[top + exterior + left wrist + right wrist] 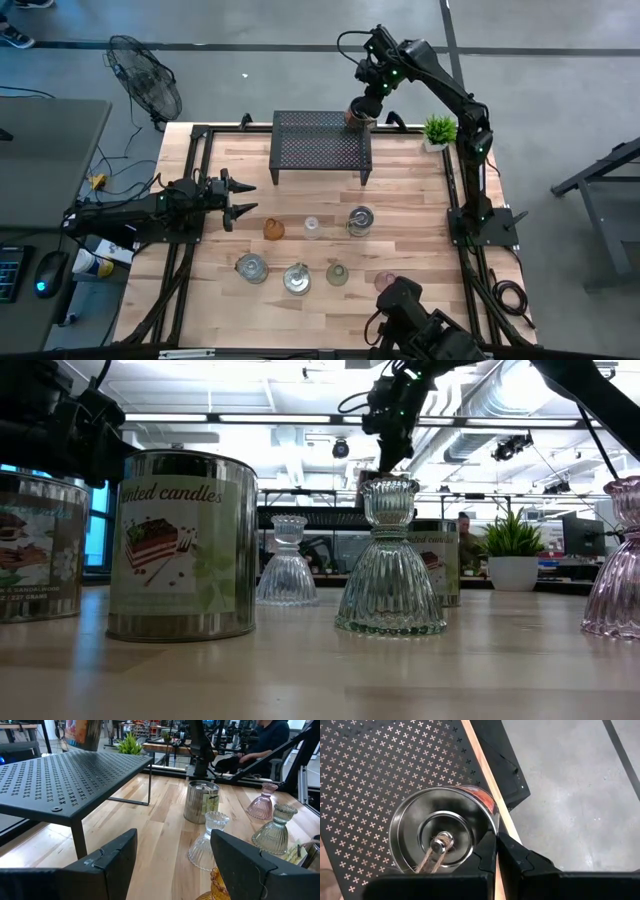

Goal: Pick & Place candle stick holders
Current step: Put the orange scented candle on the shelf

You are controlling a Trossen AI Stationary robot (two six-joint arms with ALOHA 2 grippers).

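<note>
Wooden table (400, 200), open workshop behind, person seated beyond. Right gripper (496, 851) pinches rim of silver tin (442, 827) over perforated black shelf (320, 140) corner; metal knob with twine inside, seemingly no wax. Tin labels read "candles". Glass holders (300, 255) stand mid-table. Left gripper (240, 197) spread, at table's left.

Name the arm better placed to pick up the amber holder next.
Left. Its gripper hovers open beside the amber holder, while the right gripper is busy at the black shelf, jaws gripping a silver tin's rim.
</note>
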